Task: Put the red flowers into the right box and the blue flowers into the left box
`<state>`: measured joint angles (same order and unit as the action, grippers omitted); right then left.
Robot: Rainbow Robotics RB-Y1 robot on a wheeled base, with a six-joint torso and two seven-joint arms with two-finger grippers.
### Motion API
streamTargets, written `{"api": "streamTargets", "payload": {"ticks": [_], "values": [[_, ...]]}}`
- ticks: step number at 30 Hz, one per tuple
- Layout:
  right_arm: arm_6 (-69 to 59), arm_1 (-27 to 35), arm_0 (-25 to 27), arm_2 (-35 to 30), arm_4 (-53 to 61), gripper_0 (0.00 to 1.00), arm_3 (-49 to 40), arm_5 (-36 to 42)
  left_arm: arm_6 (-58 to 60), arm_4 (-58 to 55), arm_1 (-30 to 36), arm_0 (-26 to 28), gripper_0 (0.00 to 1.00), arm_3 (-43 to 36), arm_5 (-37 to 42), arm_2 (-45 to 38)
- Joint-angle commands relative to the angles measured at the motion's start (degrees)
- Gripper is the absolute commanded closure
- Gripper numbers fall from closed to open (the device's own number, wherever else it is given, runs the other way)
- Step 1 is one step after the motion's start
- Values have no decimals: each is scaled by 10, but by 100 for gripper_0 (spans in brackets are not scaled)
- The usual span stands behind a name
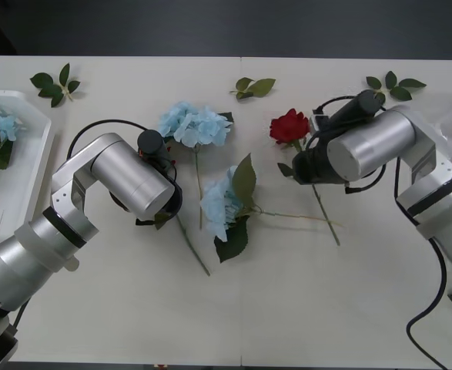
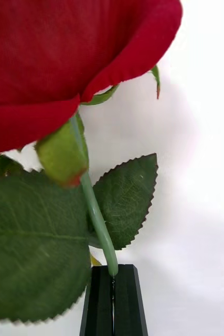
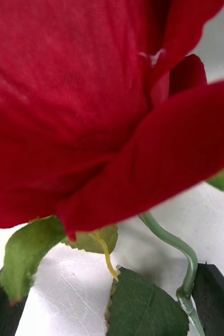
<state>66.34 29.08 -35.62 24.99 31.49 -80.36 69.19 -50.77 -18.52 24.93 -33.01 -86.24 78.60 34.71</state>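
Already the right claw [image 2: 112,286] pinches a rose [image 2: 64,68] stem; the left claw [image 3: 112,310], released, straddles another and may miss.

Two hydrangeas [image 1: 195,124] mid-table, rose [image 1: 289,126] to their right, left box [image 1: 27,166] at left edge
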Motion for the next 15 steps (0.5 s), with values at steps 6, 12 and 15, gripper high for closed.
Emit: {"api": "streamTargets", "payload": {"ticks": [6,12,15], "values": [[155,128,-12,-47,56,100,-29,2,-13,-4,-9,-20,11,-1,-3,18],[195,212,-12,-50,95,100,-25,2,-12,-4,-9,-21,11,1,-3,32],[201,257,-12,-50,126,100,-18,2,-9,-4,-9,-21,11,1,-3,39]]}}
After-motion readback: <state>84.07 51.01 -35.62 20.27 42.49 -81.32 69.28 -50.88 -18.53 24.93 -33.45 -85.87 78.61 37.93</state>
